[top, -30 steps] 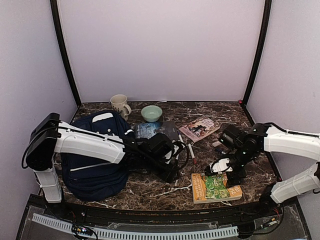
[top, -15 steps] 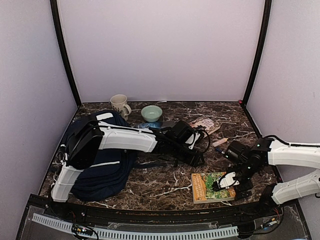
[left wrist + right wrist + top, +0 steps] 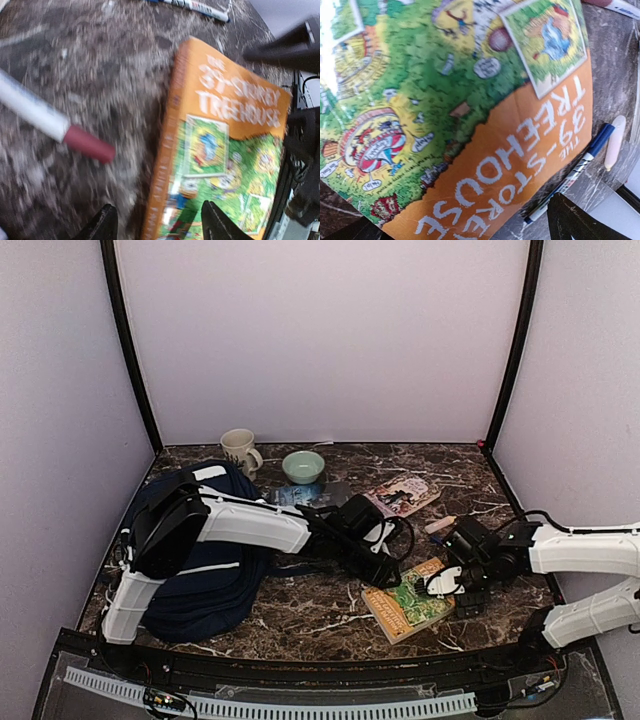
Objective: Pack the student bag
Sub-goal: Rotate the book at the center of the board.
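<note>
Left on the table point(image 3: 310, 618), the student bag point(image 3: 205, 590) lies lengthwise, front-to-back.

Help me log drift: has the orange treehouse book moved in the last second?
Yes. The book has slid left and turned, its right end swung away from the table's front edge, which it lay parallel to.

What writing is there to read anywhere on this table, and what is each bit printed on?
"THE 39-STOREY TREEHOUSE": cover of the orange and green book.
Small print in that cover's pictures: too blurred to read.
Print on the mug, the dark blue book and the pink book: too small to read.
Lettering on the blue-capped pen: too small.
</note>
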